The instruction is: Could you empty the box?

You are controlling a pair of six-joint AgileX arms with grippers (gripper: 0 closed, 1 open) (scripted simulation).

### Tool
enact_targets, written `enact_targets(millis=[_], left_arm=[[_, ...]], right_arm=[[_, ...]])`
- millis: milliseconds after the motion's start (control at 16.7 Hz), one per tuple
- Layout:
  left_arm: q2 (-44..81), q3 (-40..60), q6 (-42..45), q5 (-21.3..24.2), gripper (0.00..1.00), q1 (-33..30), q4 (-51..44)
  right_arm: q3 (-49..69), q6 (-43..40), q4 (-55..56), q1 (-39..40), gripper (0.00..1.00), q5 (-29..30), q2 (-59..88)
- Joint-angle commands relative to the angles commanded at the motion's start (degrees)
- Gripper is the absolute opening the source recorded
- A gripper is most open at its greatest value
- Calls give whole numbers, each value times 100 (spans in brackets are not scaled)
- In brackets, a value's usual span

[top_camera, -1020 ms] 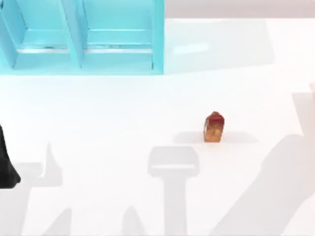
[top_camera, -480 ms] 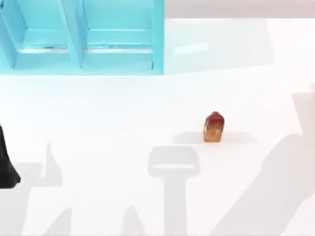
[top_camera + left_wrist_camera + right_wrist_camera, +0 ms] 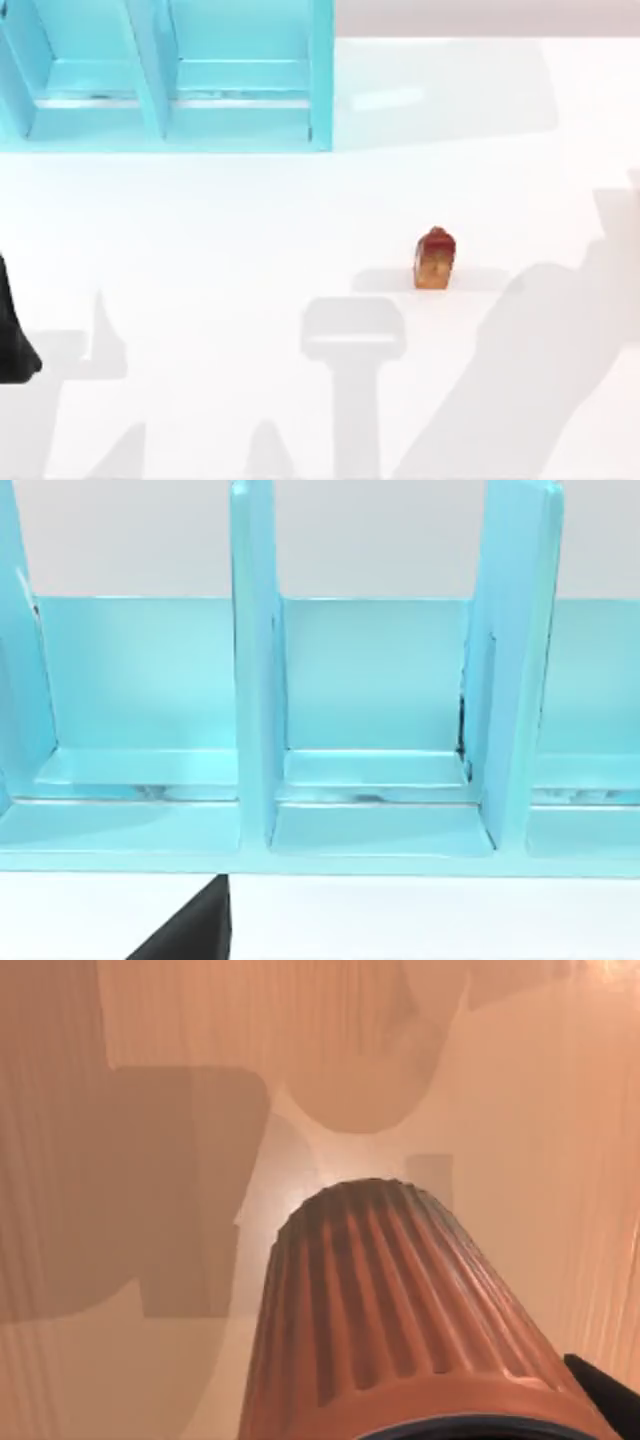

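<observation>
ahead of the left gripper, facing it, stands the cyan box, open at the front and split by upright walls into side-by-side compartments; the floors and back panels of the compartments in sight are bare cyan. a dark sliver of this gripper shows at the box's front lip, and whether it is clenched or released cannot be told. from above, the left arm sits at the table's left edge, well short of the box at the far left. out on the white table, outside the box and well apart from it, a small orange item with a red top stands upright. close under the right gripper is a ribbed orange cylinder; whether the gripper grasps it cannot be told
</observation>
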Motion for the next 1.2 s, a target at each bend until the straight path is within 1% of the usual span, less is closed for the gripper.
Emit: enact_targets(millis=[240, 360, 780, 960, 1080, 1200], left_arm=[[0, 0, 0, 0, 100, 0, 0], [0, 0, 0, 0, 100, 0, 0], [0, 0, 0, 0, 100, 0, 0], [0, 0, 0, 0, 100, 0, 0], [0, 0, 0, 0, 100, 0, 0], [0, 0, 0, 0, 100, 0, 0]], right_arm=[[1125, 9, -1226, -15, 0, -8, -85], [1471, 17, -1574, -19, 0, -11, -120], [1517, 94, -1649, 69, 0, -10, -109], [1180, 630, -1493, 616, 0, 17, -217], [784, 1285, -1302, 1275, 0, 43, -362], [265, 2169, -1044, 2166, 0, 72, -570]])
